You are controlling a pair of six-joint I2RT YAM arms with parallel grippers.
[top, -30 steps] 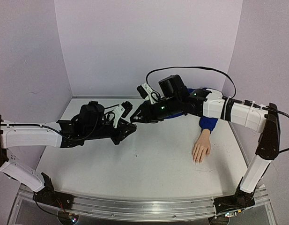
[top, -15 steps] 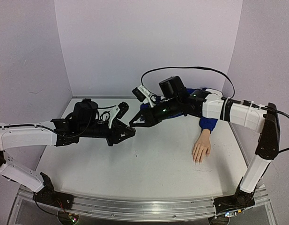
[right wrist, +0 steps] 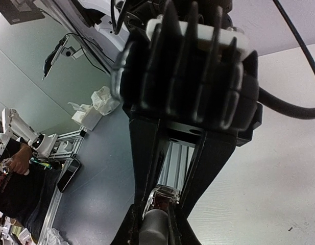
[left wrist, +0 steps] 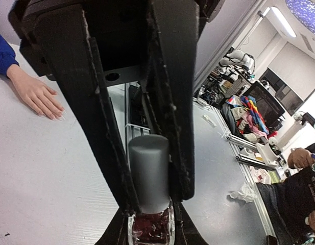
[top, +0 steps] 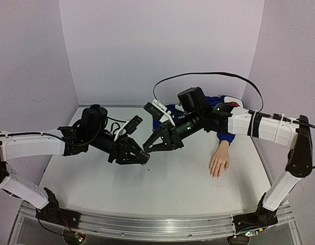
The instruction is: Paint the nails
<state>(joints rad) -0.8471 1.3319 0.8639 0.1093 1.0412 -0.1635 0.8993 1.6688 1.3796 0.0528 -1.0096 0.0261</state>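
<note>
Lilac walls (top: pixel 162 46) closed in a white bench (top: pixel 183 189). Over its middle the left end effector (top: pixel 143 158) and the right end effector (top: pixel 149 149) stood tip to tip. The left one was clenched on a small glass bottle (left wrist: pixel 149 228) of dark red polish. The right one was clenched on the grey cap (left wrist: pixel 149 171), which sat on the bottle. The nails (top: pixel 214 175) were on a pale hand (top: pixel 219 161) with a blue sleeve (top: pixel 227 136). It lay palm down at the right of the bench, fingers toward the near edge, well apart from both end effectors.
</note>
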